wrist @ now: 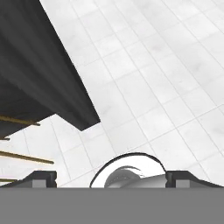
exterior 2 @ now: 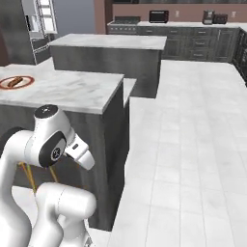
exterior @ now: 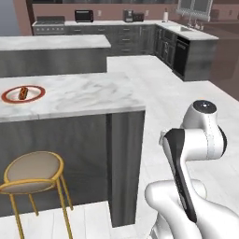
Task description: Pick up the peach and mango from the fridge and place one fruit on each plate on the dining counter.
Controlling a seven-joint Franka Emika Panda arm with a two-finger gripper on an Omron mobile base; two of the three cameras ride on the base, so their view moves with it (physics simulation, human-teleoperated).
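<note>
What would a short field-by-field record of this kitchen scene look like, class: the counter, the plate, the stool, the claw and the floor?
dining counter: white-grey marble top on a dark base
plate: red-rimmed, on the counter's left part, with a reddish-brown item on it
stool: gold-legged, round seat, in front of the counter
claw: fingertips apart, nothing between them, facing the floor
floor: white tiles
far wall: dark cabinets with marble tops
</note>
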